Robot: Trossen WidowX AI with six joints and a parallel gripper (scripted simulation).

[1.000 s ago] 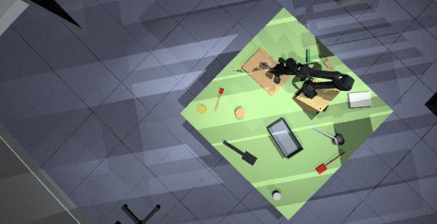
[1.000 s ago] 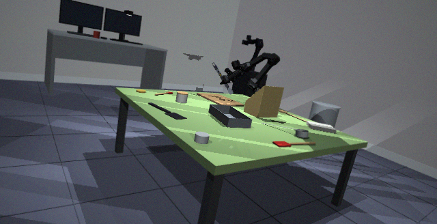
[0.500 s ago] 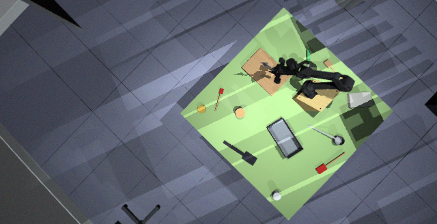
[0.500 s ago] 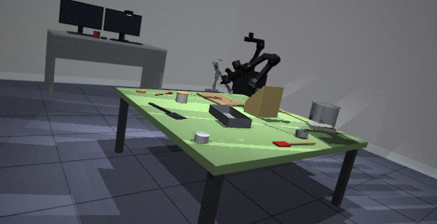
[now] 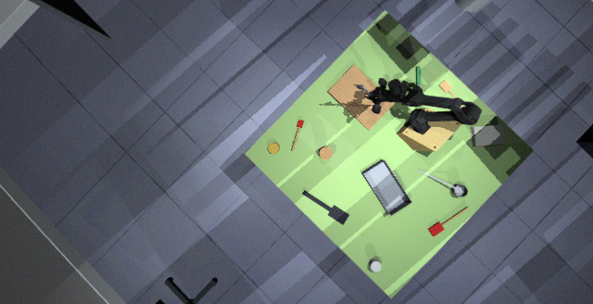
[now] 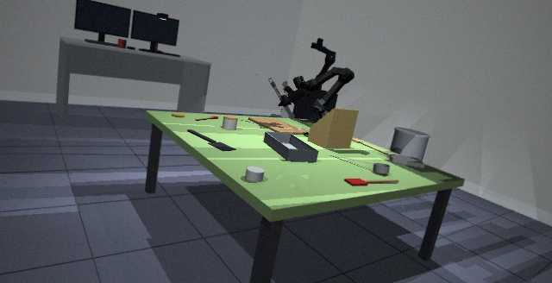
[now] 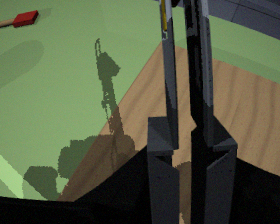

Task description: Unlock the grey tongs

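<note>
My gripper (image 5: 369, 95) (image 6: 282, 102) (image 7: 174, 153) is shut on the grey tongs (image 5: 359, 87) (image 6: 273, 85) (image 7: 169, 75), held in the air above the wooden board (image 5: 344, 83) (image 6: 259, 120) (image 7: 246, 100). In the exterior view the tongs slant steeply, one end up and left, the other down and right. In the wrist view their two arms run side by side away from the fingers, with a narrow gap and a yellow strip near the far end. I cannot tell the lock's state. The roasting tin (image 5: 382, 181) (image 6: 302, 155) has no tongs on it.
A wooden block (image 5: 435, 137) (image 6: 341, 129) stands beside the arm's base. A lidded can (image 5: 325, 153) (image 6: 229, 122) and a red-headed tool (image 5: 300, 123) (image 6: 214, 118) (image 7: 26, 19) are near the board. A green object (image 5: 418, 75) lies behind it. A black spatula (image 5: 338, 214) and a ladle (image 5: 459, 190) lie on either side of the tin.
</note>
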